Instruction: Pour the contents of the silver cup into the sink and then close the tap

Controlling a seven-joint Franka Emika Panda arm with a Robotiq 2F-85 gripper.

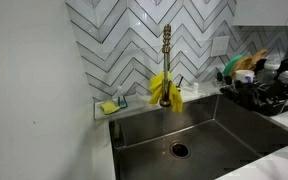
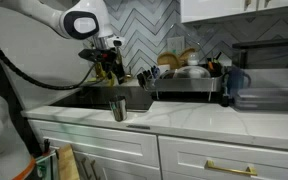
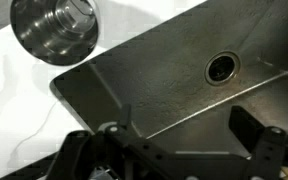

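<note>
The silver cup (image 2: 117, 108) stands upright on the white counter at the sink's front edge, and it also shows in the wrist view (image 3: 54, 30) at the top left. The dark steel sink (image 1: 234, 130) has a round drain (image 1: 179, 150), and the wrist view shows its floor (image 3: 154, 80) and drain (image 3: 221, 68). The brass tap (image 1: 167, 45) stands behind the basin with yellow rubber gloves hung on it. My gripper (image 2: 106, 66) hovers above the sink, apart from the cup. Its fingers (image 3: 184, 130) are open and empty.
A dish rack (image 2: 184, 85) full of dishes stands on the counter beside the sink and also shows in an exterior view (image 1: 264, 88). A small tray with a yellow sponge (image 1: 109, 106) sits at the sink's back corner. A tiled wall is behind.
</note>
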